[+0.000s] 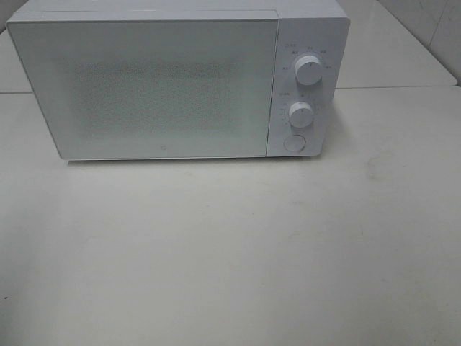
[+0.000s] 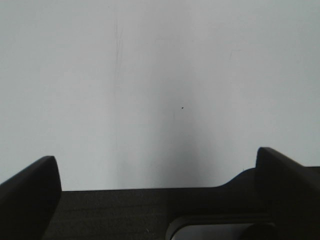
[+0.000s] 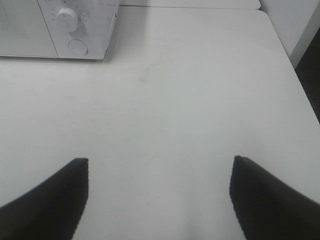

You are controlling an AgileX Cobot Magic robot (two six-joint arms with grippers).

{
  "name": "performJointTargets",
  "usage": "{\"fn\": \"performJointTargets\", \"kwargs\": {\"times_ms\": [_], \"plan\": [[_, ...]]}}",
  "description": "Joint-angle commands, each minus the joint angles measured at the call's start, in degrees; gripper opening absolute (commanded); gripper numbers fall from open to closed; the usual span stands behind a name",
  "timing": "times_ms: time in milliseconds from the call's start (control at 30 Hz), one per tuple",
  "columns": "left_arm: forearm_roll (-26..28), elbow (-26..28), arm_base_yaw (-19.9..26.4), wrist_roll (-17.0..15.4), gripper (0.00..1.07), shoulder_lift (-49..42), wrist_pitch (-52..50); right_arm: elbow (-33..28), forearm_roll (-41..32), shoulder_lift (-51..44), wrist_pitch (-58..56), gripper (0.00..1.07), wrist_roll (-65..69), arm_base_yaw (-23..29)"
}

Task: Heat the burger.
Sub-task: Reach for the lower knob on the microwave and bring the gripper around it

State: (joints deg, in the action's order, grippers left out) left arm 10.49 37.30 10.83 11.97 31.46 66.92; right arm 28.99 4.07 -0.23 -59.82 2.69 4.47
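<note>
The burger is out of view in every frame. A white microwave (image 1: 173, 83) stands at the back of the table with its door (image 1: 144, 86) shut. Two white knobs (image 1: 310, 70) and a round button (image 1: 294, 143) sit on its right panel; the lower knob (image 3: 66, 19) and the button (image 3: 78, 47) also show in the right wrist view. My left gripper (image 2: 157, 172) is open over bare white table with nothing between its fingers. My right gripper (image 3: 159, 172) is open too, empty, over the table in front of and to the right of the microwave. Neither arm shows in the exterior high view.
The white table (image 1: 230, 252) stretches in front of the microwave. Its right edge (image 3: 292, 65) shows in the right wrist view, with a dark drop beyond it. A seam between table panels (image 1: 396, 88) runs behind on the right.
</note>
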Motion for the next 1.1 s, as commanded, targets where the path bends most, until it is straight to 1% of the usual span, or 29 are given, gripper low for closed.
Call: {"fn": "performJointTargets", "kwargs": {"times_ms": [33, 67, 133, 167, 200, 233, 300, 333, 367, 400, 433, 500, 533, 600, 633, 1100], "plan": [[0.00, -1.72, 0.11, -0.52, 1.00, -4.58, -0.69, 0.06, 0.11, -1.60, 0.40, 0.75, 0.40, -0.40], [0.00, -3.15, 0.11, -0.52, 1.00, -8.08, -0.69, 0.06, 0.11, -1.60, 0.40, 0.75, 0.40, -0.40], [0.00, -3.84, 0.11, -0.52, 1.00, -9.57, -0.69, 0.06, 0.11, -1.60, 0.40, 0.75, 0.40, -0.40], [0.11, -5.73, 0.11, -0.57, 1.00, -13.06, -1.03, 0.06, 0.11, -1.60, 0.40, 0.75, 0.40, -0.40], [0.11, -5.73, 0.11, -0.57, 1.00, -13.06, -1.03, 0.06, 0.11, -1.60, 0.40, 0.75, 0.40, -0.40], [0.11, -6.53, 0.11, -0.69, 1.00, -16.04, -2.23, 0.06, 0.11, -1.60, 0.40, 0.75, 0.40, -0.40], [0.11, -6.53, 0.06, -0.69, 1.00, -17.70, -2.98, 0.06, 0.11, -1.60, 0.40, 0.75, 0.40, -0.40], [0.11, -7.33, 0.06, -0.69, 1.00, -20.97, -4.70, 0.06, 0.11, -1.60, 0.40, 0.75, 0.40, -0.40], [0.11, -7.85, 0.06, -0.69, 1.00, -22.29, -5.61, 0.06, 0.11, -1.60, 0.40, 0.75, 0.40, -0.40], [0.11, -7.85, 0.06, -0.69, 1.00, -22.29, -5.61, 0.06, 0.11, -1.60, 0.40, 0.75, 0.40, -0.40], [0.06, -8.65, 0.00, -0.74, 1.00, -25.44, -7.05, 0.06, 0.11, -1.60, 0.40, 0.75, 0.40, -0.40], [-0.23, -8.59, 0.00, -0.86, 1.00, -26.59, -7.05, 0.06, 0.11, -1.60, 0.40, 0.75, 0.40, -0.40], [-0.63, -8.59, 0.00, -0.86, 1.00, -29.45, -7.05, 0.06, 0.11, -1.60, 0.40, 0.75, 0.40, -0.40], [-0.63, -8.59, 0.00, -0.86, 1.00, -30.77, -7.05, 0.06, 0.11, -1.60, 0.40, 0.75, 0.40, -0.40], [-0.69, -8.59, 0.00, -0.86, 1.00, -33.23, -7.05, 0.06, 0.11, -1.60, 0.40, 0.75, 0.40, -0.40], [-0.97, -8.59, -0.11, -0.80, 1.00, -33.17, -7.05, 0.06, 0.11, -1.26, 0.40, 0.75, 0.40, -0.40]]}}
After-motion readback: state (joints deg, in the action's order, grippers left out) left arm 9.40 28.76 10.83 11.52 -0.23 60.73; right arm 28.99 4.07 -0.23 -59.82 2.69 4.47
